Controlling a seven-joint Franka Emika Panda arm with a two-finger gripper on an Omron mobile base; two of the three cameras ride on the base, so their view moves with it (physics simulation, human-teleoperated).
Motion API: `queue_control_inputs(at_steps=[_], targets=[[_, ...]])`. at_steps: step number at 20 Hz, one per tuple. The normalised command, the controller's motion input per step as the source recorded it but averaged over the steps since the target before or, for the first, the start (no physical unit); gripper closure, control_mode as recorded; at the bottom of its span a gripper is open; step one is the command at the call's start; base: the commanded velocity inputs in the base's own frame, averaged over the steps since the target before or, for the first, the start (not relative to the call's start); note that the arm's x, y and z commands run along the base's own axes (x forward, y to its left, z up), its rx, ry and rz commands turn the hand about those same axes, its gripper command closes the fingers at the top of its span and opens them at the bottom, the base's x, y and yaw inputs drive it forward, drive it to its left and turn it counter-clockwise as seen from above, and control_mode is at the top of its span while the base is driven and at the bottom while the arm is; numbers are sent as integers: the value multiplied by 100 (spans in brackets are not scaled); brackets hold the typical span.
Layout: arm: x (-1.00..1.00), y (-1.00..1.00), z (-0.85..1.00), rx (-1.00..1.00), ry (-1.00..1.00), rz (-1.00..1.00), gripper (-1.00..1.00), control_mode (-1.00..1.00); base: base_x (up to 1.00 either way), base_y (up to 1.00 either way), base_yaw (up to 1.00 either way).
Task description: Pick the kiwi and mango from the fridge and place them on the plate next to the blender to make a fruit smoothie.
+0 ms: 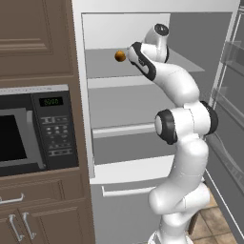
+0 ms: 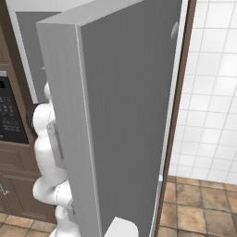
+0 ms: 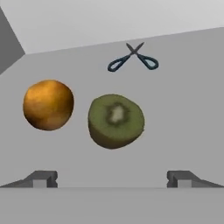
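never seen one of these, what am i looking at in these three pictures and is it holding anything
It is a white robot arm in a simulated kitchen, reaching into an open fridge. Two pictures come from cameras on its base, behind it to either side; in the right one the fridge door blocks most of the scene. The third looks out from the hand. On the shelf lie an orange mango, a cut kiwi and scissors behind them. The end effector is open and holds nothing.

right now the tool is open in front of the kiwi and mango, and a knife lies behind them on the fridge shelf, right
Not a knife: the hand view shows scissors lying behind the kiwi and mango. The rest holds; the tool is open in front of them.
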Motion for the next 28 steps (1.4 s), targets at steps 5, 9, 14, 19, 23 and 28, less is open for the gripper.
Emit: queue_control_inputs(at_steps=[5, 9, 14, 19, 23, 28], targets=[[74, 0, -3, 0, 0, 0, -100, -100, 0, 0, 0], [47, 0, -4, 0, 0, 0, -100, -100, 0, 0, 0], [20, 0, -17, 0, 1, 0, 100, -100, 0, 0, 0], [-10, -6, -55, 0, 0, 0, 100, -100, 0, 0, 0], [4, -4, -28, 0, -3, 0, 100, -100, 0, 0, 0], [-6, 0, -1, 0, -6, 0, 100, -100, 0, 0, 0]])
